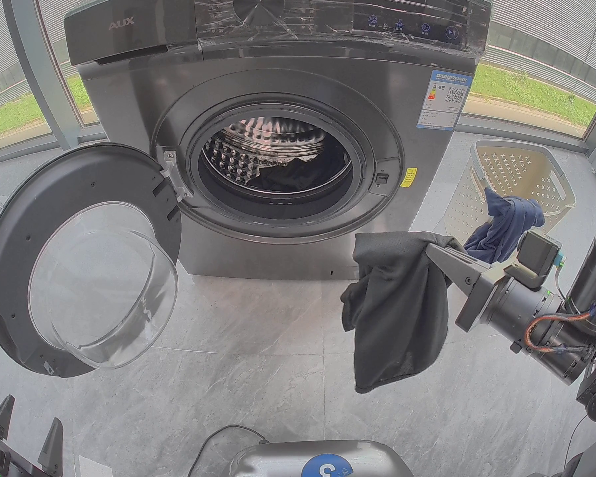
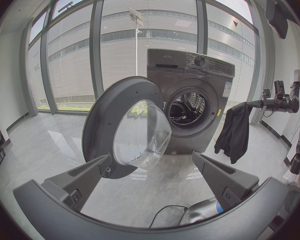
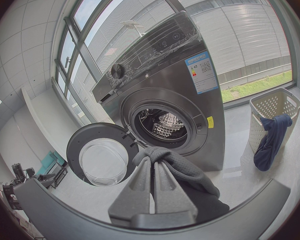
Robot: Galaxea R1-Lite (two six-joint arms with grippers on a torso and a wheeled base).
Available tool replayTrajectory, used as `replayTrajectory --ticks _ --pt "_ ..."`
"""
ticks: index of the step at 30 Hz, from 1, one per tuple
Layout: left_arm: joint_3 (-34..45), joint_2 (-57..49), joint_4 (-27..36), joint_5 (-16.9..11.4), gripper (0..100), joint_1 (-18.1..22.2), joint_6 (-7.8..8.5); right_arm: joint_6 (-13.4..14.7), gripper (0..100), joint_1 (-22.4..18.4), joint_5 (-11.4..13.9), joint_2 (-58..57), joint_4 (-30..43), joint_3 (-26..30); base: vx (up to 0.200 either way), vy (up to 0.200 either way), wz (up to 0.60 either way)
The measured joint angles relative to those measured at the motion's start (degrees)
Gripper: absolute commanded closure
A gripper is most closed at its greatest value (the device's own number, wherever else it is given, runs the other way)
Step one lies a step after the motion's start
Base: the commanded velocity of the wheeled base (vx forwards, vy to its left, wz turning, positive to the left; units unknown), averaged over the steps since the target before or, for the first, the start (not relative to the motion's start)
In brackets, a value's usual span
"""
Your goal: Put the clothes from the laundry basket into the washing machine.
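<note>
The grey washing machine (image 1: 271, 101) stands ahead with its round door (image 1: 79, 260) swung wide to the left. A dark garment (image 1: 298, 173) lies inside the drum. My right gripper (image 1: 437, 253) is shut on a dark grey garment (image 1: 394, 306) that hangs in the air in front of the machine's lower right corner. It also appears as the dark grey garment (image 3: 180, 167) in the right gripper (image 3: 152, 165). A blue garment (image 1: 506, 223) drapes over the rim of the white laundry basket (image 1: 516, 167). My left gripper (image 2: 150, 160) is open, low at the left.
The open door (image 2: 123, 127) juts into the floor space left of the drum opening (image 1: 275, 160). Grey tiled floor (image 1: 245, 366) lies between me and the machine. Windows run behind the machine, and the basket (image 3: 273, 110) stands to its right by the glass.
</note>
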Motion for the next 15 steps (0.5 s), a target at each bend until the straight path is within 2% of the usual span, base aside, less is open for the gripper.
replayTrajectory --ticks 3,8,15 --pt "0.0 0.0 -0.05 0.05 0 0.0 0.15 0.02 100 0.26 0.13 0.06 0.05 0.02 0.0 0.2 0.0" --pt "0.0 0.0 -0.1 0.2 0 0.06 1.38 0.44 100 1.55 0.17 2.38 -0.99 0.94 0.0 0.0 0.0" --pt "0.0 0.0 -0.13 0.16 0 0.11 1.87 0.16 100 2.65 0.33 9.31 -12.97 -0.76 0.0 0.0 0.0"
